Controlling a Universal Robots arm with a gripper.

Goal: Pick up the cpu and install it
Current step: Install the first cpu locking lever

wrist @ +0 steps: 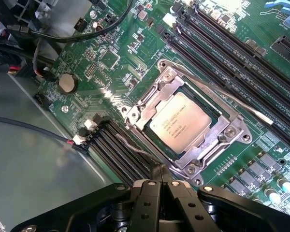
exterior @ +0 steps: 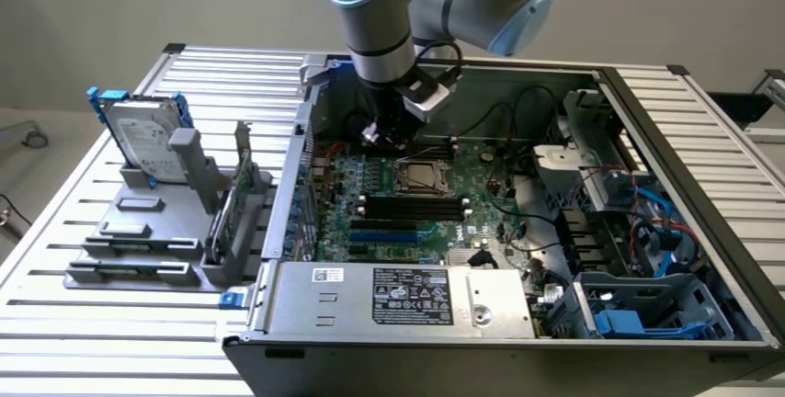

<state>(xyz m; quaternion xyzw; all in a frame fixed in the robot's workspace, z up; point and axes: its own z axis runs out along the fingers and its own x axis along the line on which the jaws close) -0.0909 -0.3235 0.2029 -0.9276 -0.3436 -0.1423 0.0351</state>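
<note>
The cpu (wrist: 181, 121) is a flat silvery square with printed text, lying in the metal-framed socket (wrist: 232, 130) of the green motherboard (wrist: 121, 58). In the exterior view the cpu (exterior: 424, 175) sits mid-board inside the open computer case. My gripper (wrist: 161, 170) is shut with nothing between its black fingers (wrist: 153, 191), which are pressed together. Its tips hover just off the socket's corner, close to a thin wire lever (wrist: 135, 147). Seen from the exterior view, the gripper (exterior: 378, 136) hangs over the board a little toward the exterior view's left of the socket.
Black memory slots (wrist: 241, 63) flank the socket, and a long lever (wrist: 232, 100) lies across it. Cables (wrist: 63, 36) and a coin battery (wrist: 66, 83) sit nearby. A hard drive (exterior: 145, 140) in a blue bracket stands on a grey rack outside the case (exterior: 608, 80).
</note>
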